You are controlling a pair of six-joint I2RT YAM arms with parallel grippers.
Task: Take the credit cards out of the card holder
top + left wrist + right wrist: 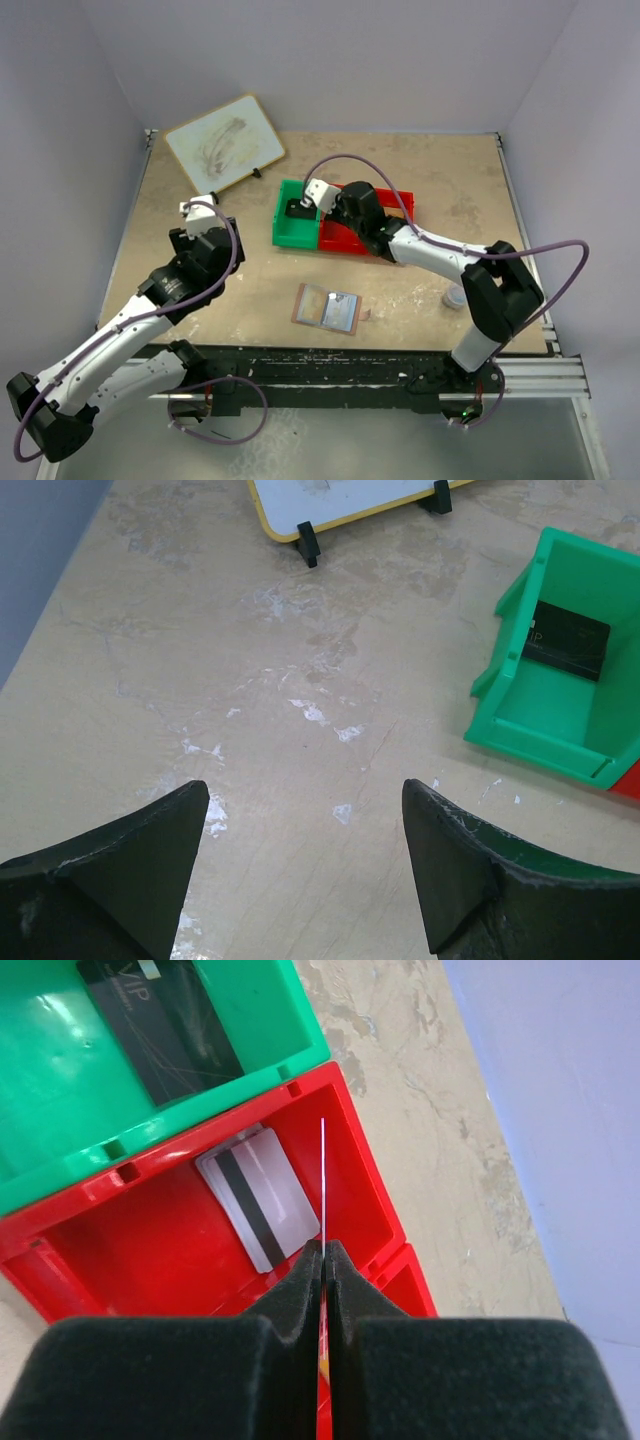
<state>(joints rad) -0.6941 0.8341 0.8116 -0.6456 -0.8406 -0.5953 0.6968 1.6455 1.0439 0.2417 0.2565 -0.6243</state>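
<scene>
The card holder [326, 308] lies open on the table near the front edge, tan outside with pale inner panels. My right gripper [325, 1250] is shut on a thin credit card [323, 1180], seen edge-on, held above the red bin [120, 1250]. A silver card with a black stripe [258, 1200] lies in that bin. A black card [160, 1025] lies in the green bin [560, 730]. In the top view the right gripper [315, 195] hovers over both bins. My left gripper [305, 785] stands open over bare table, left of the green bin, with nothing between its fingers.
A yellow-framed whiteboard [225, 143] stands on small black feet at the back left. The green bin [295, 225] and red bin [350, 240] sit side by side mid-table. A small white cylinder [455, 297] stands by the right arm.
</scene>
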